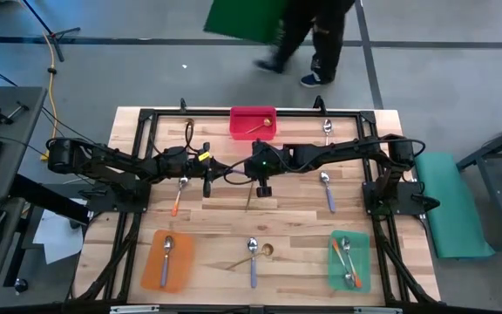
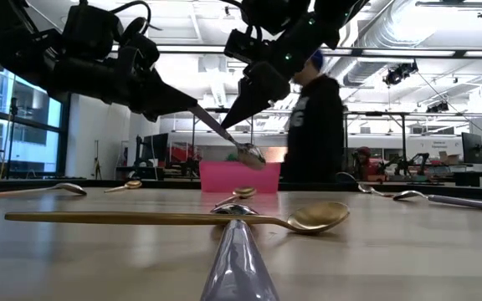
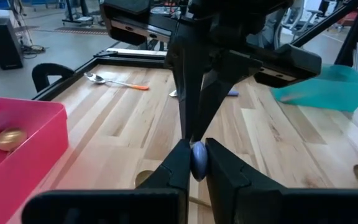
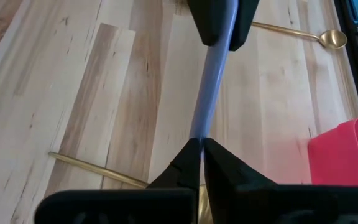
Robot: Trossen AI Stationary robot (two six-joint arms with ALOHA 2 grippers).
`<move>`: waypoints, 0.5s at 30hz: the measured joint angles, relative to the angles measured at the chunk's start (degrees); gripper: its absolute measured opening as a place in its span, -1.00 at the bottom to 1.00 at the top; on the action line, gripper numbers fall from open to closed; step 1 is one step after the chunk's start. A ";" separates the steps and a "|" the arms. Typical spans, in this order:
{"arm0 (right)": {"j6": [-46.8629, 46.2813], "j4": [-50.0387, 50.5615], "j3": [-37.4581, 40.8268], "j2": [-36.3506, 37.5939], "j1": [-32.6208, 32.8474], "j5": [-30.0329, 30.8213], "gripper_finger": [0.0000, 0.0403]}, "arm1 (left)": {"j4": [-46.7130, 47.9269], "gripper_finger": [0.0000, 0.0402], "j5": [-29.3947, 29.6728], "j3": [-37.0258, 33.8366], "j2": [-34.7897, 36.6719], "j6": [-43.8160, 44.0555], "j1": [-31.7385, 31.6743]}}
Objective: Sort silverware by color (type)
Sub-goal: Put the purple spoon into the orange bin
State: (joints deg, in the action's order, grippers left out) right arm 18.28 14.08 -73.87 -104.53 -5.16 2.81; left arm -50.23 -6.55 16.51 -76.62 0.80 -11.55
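We see both arms meeting mid-table (image 1: 303,218); left tool (image 1: 207,174) & right tool (image 1: 262,180) near each other. Gold spoon (image 1: 260,128) in pink tray (image 1: 244,122), orange tray (image 1: 151,270) front-left, green tray (image 1: 360,270) front-right.

pale wood-grain surface (image 1: 295,227), black arms. trays: pink-red (image 1: 252,122), orange (image 1: 166,261), teal-green (image 1: 349,260). spoon held mid-air (image 4: 211,93) has a purple-blue handle, and a gold spoon (image 2: 182,218) lies up front
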 joint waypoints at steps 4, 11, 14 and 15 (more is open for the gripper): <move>-0.54 -0.14 0.00 0.00 -0.03 0.04 -1.00 | -0.05 -0.92 0.00 0.00 0.00 -0.80 0.00; -1.92 -0.72 0.00 1.56 0.01 1.88 -0.86 | 5.49 -0.92 -1.12 1.47 4.00 -1.55 -0.57; -1.94 -0.65 0.00 3.88 -0.03 4.21 -0.76 | 13.96 -0.92 -1.53 3.21 8.13 -3.41 -1.04; -1.84 -0.19 0.00 4.73 -0.03 4.96 -0.74 | 17.43 -0.92 -1.48 3.87 9.53 -3.68 -1.23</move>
State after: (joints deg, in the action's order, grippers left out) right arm 16.44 13.88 -73.87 -99.80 -5.19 7.77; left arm -32.80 -8.02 20.38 -67.09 -2.88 -12.79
